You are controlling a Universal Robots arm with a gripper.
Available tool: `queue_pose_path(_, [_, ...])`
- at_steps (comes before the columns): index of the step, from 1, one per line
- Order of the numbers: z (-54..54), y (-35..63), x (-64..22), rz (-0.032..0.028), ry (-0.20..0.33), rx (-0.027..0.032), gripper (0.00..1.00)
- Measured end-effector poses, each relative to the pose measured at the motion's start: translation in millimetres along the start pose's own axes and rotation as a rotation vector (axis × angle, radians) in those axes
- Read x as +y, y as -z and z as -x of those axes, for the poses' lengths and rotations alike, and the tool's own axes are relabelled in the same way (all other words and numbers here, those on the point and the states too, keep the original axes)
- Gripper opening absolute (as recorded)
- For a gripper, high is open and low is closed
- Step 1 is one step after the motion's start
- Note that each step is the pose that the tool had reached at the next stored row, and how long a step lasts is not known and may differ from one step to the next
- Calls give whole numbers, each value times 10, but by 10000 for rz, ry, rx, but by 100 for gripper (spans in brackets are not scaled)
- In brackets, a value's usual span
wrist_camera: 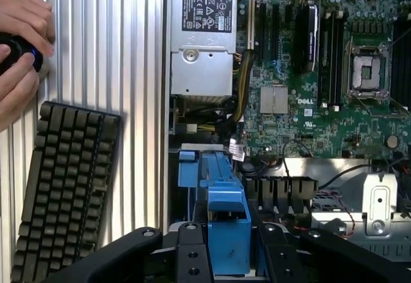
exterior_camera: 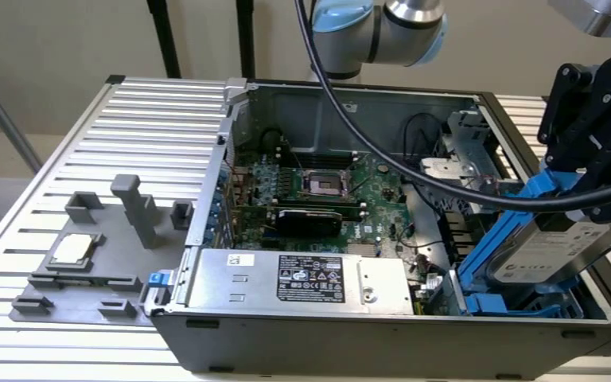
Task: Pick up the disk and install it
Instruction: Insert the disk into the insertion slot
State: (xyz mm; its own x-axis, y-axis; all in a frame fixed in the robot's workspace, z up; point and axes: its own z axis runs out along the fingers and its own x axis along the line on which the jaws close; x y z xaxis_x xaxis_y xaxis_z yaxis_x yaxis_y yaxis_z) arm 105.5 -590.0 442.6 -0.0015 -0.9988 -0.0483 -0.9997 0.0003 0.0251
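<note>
My black gripper (exterior_camera: pixel 579 203) is shut on the disk (exterior_camera: pixel 553 248), a silver-grey drive with a white label clipped in a blue carrier frame (exterior_camera: pixel 505 231). I hold it tilted, on edge, inside the open computer case (exterior_camera: pixel 391 338) at the exterior view's right. Its lower end sits at the blue drive cage (exterior_camera: pixel 493 303) in the case's near corner. In the wrist view the carrier's blue end (wrist_camera: pixel 228 231) sits between my black fingers (wrist_camera: pixel 190 254), with the cage (wrist_camera: pixel 198 167) just beyond it.
Inside the case are the power supply (exterior_camera: pixel 305 278), the motherboard (exterior_camera: pixel 321 187) and loose black cables (exterior_camera: pixel 433 179). A grey fixture with a small silver CPU chip (exterior_camera: pixel 72 250) stands on the slatted table (exterior_camera: pixel 146 119). A keyboard (wrist_camera: pixel 64 187) and a person's hands (wrist_camera: pixel 19 45) are beside the case.
</note>
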Motion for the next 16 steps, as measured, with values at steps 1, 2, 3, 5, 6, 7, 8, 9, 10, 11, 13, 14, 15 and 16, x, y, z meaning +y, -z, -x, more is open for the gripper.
queue_pose_path(1, [0,-8,0,0,4,0,33])
queue_pose_path(2, [1,-15,0,1,8,1,33])
queue_pose_path(3, [2,-23,-1,1,15,2,33])
queue_pose_path(5, [3,-42,-1,2,36,2,33])
queue_pose_path(6, [5,-51,-1,2,48,2,33])
queue_pose_path(7, [6,-60,-2,3,62,3,33])
queue_pose_path(8, [8,-70,-2,3,79,2,33])
queue_pose_path(9, [9,-80,-2,5,100,2,33])
queue_pose_path(10, [11,-89,-2,6,124,4,33])
queue_pose_path(11, [13,-100,-3,7,148,3,33])
queue_pose_path(13, [14,-124,-3,10,199,6,33])
queue_pose_path(14, [15,-137,-4,11,223,7,33])
queue_pose_path(15, [16,-150,-4,11,248,7,33])
queue_pose_path(16, [17,-162,-4,13,273,7,33])
